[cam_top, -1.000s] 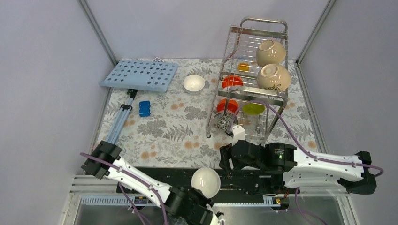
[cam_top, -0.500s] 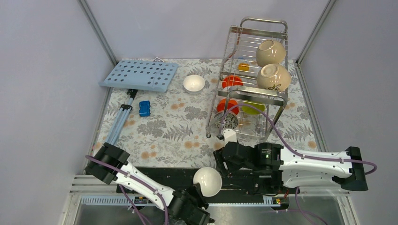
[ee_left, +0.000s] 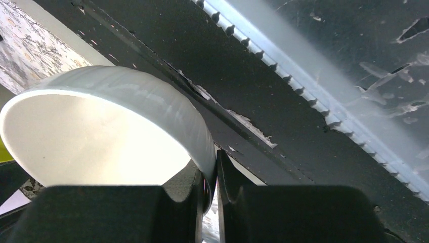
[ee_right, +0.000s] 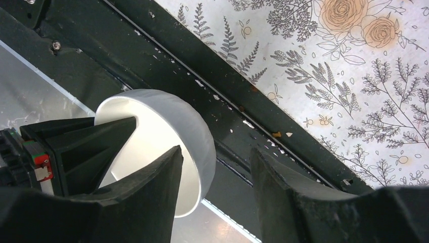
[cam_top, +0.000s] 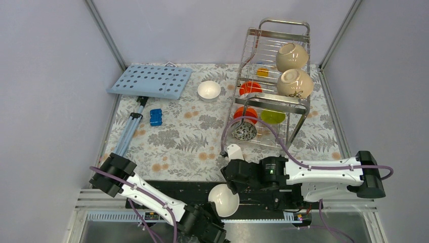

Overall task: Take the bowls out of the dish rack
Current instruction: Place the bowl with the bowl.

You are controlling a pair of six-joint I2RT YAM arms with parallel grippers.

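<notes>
Left claw (ee_left: 215,169) pinches the glossy white round bowl (cam_top: 224,200) by its rim at 8 o'clock overhead (well clear of the steel-wire dish rack (cam_top: 275,102)). Right claw (ee_right: 216,152), jaws apart, nears its wall from 1 o'clock.

front bowl (cam_top: 224,200): white | cloth (cam_top: 177,136): floral (grey ferns, orange roses) | board (cam_top: 150,81): light-blue

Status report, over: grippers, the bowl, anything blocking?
Left gripper shut on white bowl rim. Right gripper open, jaws nearing same bowl's wall. Other bowls in dish rack. Nothing blocking.
</notes>
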